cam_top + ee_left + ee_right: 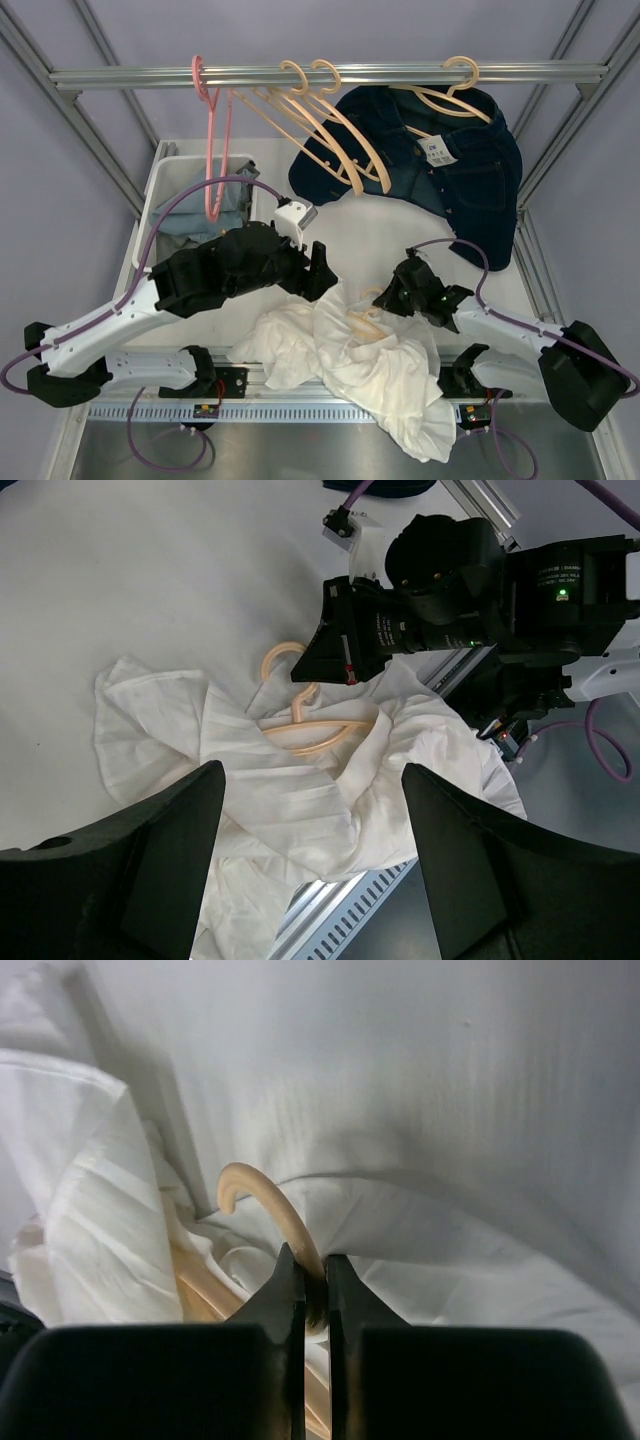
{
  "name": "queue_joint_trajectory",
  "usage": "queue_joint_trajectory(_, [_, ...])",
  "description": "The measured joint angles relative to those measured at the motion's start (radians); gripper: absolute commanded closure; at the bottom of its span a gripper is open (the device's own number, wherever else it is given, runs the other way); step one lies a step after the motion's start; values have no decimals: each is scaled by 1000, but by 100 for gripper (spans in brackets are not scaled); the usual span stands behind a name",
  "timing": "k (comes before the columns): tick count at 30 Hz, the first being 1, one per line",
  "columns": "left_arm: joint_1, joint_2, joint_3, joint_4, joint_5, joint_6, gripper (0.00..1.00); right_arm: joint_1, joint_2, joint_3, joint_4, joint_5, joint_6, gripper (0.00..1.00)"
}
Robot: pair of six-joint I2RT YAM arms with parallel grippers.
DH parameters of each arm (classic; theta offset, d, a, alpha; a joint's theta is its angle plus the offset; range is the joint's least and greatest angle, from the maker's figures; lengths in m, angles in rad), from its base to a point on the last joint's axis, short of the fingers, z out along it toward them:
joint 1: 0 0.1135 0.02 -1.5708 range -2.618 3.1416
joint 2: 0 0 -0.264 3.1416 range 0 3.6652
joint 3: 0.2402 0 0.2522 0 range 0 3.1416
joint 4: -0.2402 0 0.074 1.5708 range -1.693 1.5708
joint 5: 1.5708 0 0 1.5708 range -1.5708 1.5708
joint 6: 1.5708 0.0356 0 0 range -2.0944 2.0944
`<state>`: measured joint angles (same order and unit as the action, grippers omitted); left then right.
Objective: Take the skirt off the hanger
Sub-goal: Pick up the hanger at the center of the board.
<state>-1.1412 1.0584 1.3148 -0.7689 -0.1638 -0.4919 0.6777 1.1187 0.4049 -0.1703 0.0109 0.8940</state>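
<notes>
Desk [390, 235], near edge, centre: skirt [350, 360] heaped, spilling over the front. Hanger [365, 318] lies in its folds, hook to the back. Left gripper [322, 272] high above the heap's back edge; right gripper [392, 296] just right, jaws on the hook. Bin [160, 185] rear left. Rail [150, 77] overhead behind: spare hangers [325, 72] centre-left, jacket [470, 185] hung right.

I count five hangers, one pink hanger [212, 160] and three beige hangers [305, 97] on the single rail [120, 76] and one more beige hanger [320, 728] lying on the counter [370, 240], plus one white skirt [370, 370], one dark denim garment [480, 190] and one white bin [160, 190].
</notes>
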Motion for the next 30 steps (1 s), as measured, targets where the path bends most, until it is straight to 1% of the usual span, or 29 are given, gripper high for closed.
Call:
queue_joint_trajectory(1, [0,0,0,0,-2,-5,27,0,-19,7,0,3,-13,100])
queue_joint_trajectory(5, [0,10,0,-5,-27,-42,27,0,-171,60,-61,9,-95,100])
queue_joint_trajectory(9, [0,78,18,-19,-50,-75,27,0,-402,185,-195,2,-190,100])
queue_joint_trajectory(11, [0,144,63,-40,-51,-82,27,0,-463,272,-246,-7,-240,100])
queue_joint_trajectory(13, [0,218,135,-50,-49,-79,26,-2,-476,357,-292,-29,-281,100])
queue_joint_trajectory(15, [-2,269,192,-31,-32,-50,22,-4,-471,421,-310,-82,-320,100])
queue_joint_trajectory(17, [-3,281,204,13,-5,6,20,-4,-468,458,-336,-158,-348,100])
queue_joint_trajectory(20, [-3,257,183,71,24,82,18,-4,-471,480,-377,-244,-369,100])
queue_joint_trajectory(23, [1,199,132,122,69,118,19,-4,-478,496,-426,-281,-386,100])
queue_joint_trajectory(24, [1,175,114,139,92,123,22,-4,-480,503,-442,-286,-391,100])
queue_joint_trajectory(26, [0,137,87,167,119,124,23,-4,-478,521,-472,-286,-393,100])
queue_joint_trajectory(30, [-46,106,43,230,114,110,25,-4,-456,576,-505,-267,-378,100])
